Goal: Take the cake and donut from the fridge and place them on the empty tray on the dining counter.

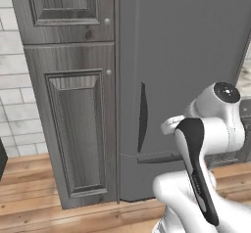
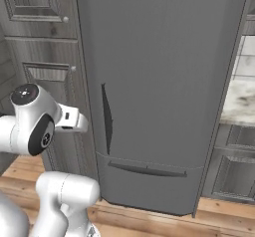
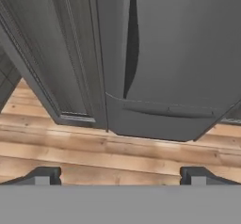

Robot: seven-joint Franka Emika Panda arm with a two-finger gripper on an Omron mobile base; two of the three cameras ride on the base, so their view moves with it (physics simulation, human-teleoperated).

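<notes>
- The fridge (image 1: 186, 56) stands right ahead of you with its door closed, so you cannot see the cake and donut.
- Its dark vertical handle (image 1: 142, 117) runs down the left side of the door; a long horizontal drawer handle (image 2: 147, 170) sits lower down.
- A grey wood-panelled cabinet (image 1: 73, 104) touches the fridge on its left, with no gap between them.
- To the right of the fridge you have a marble-topped counter (image 2: 241, 101) with grey cabinet doors below.
- White tiled wall (image 1: 14, 95) lies left of the cabinet.
- The gripper (image 3: 120, 175) hangs with its jaws spread wide, holding nothing, its fingertips (image 3: 43, 175) above the wooden floor (image 3: 117, 152).
- The floor in front of the fridge is open; the arm sits well apart from the door.
</notes>
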